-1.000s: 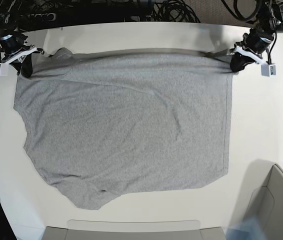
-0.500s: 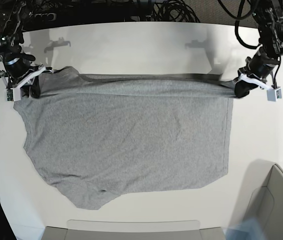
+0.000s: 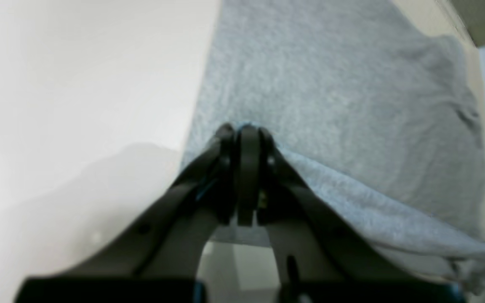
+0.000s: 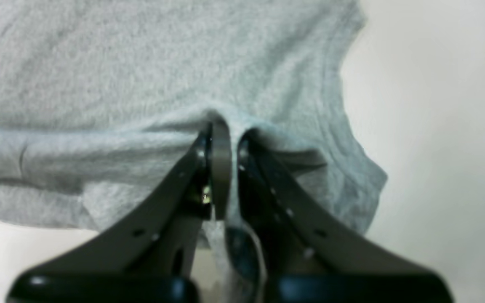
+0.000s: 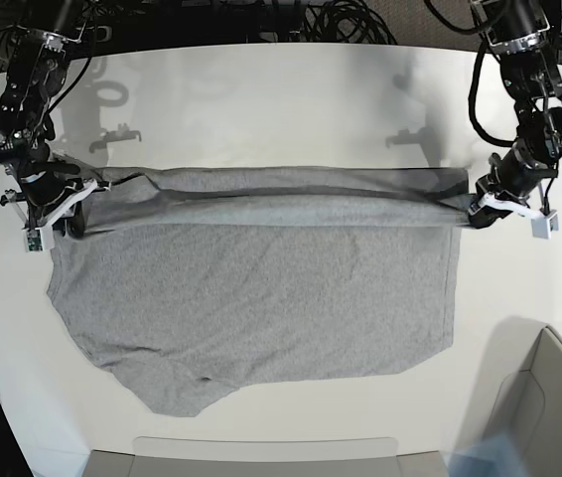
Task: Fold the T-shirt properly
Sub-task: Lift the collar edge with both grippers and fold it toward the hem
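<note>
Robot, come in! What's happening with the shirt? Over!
Left gripper and right gripper both shut on T-shirt. Edge lifted, rest lying flat. Nothing seen in the way.

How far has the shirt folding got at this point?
No fold looks finished. In hand: both the left gripper and right gripper grip the lifted edge of the T-shirt, spanned between them. Left: laying that edge down and likely further folds, since the body still lies wide.

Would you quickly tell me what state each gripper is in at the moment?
Left gripper: closed, holding an edge of the grey T-shirt.
Right gripper: closed, holding the same T-shirt farther along.
</note>
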`<action>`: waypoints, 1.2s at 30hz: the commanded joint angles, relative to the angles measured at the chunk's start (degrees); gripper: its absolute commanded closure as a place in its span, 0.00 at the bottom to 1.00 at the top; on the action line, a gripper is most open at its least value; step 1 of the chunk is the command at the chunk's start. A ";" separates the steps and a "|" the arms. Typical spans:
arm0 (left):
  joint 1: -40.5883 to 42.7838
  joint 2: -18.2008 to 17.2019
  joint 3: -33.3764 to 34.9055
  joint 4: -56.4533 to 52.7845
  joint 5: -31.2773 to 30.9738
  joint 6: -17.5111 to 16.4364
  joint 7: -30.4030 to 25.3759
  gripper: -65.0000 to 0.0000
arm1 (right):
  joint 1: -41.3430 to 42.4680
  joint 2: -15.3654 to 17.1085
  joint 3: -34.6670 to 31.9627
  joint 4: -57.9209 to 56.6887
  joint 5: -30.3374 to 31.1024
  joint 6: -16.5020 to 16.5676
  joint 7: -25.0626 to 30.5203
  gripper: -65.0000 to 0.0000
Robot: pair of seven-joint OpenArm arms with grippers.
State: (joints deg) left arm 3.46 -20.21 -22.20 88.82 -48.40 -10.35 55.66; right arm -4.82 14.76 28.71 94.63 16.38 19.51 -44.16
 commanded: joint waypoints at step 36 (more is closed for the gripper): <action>-13.18 -0.76 4.39 -12.20 8.62 -0.07 -6.30 0.86 | 19.46 5.06 -10.12 -24.87 -4.29 0.14 13.79 0.58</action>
State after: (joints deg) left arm -8.58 -20.01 -17.56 75.33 -39.38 -10.24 50.52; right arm 13.06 18.50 18.24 68.42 11.70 19.53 -31.86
